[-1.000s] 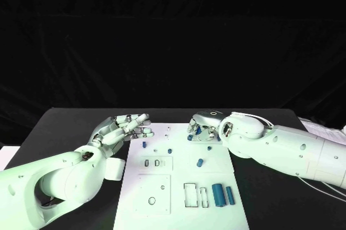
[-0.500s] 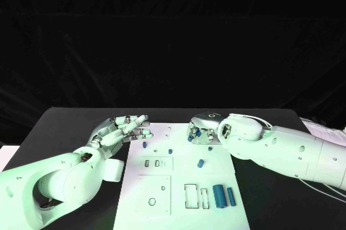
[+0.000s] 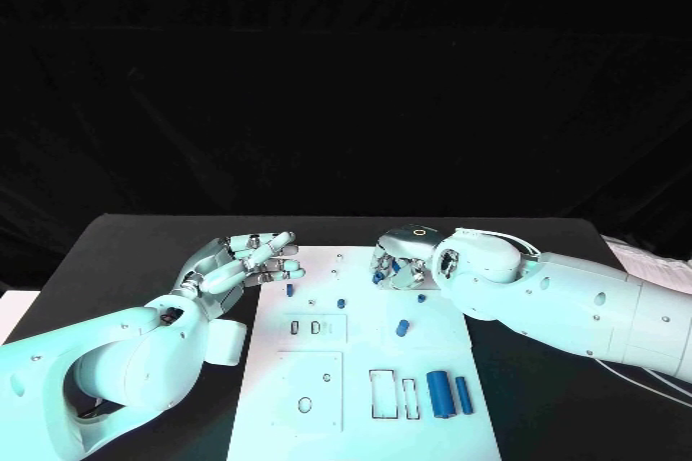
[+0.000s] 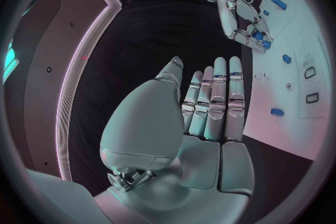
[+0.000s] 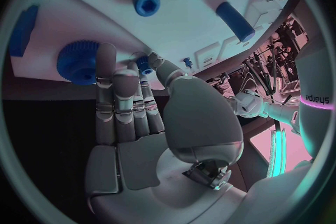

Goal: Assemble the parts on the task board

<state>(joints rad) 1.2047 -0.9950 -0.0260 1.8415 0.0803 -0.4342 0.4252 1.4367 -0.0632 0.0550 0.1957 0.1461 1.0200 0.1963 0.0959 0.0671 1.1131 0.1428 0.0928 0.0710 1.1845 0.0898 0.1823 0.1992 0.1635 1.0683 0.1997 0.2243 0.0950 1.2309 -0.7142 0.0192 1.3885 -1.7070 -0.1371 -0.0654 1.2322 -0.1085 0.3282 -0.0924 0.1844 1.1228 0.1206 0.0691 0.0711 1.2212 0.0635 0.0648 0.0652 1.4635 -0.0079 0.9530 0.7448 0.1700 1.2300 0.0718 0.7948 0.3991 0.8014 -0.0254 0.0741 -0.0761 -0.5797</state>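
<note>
Right robot hand point(image 3: 401, 258) pinching small ribbed part point(image 5: 145, 64)

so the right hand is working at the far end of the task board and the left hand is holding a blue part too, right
Not quite. The left hand holds nothing: the left wrist view shows its fingers straight and empty beside the task board. The right hand is indeed at the board's far end, by blue parts.

black table point(image 3: 130, 246), white task board point(image 3: 361, 381)
</note>
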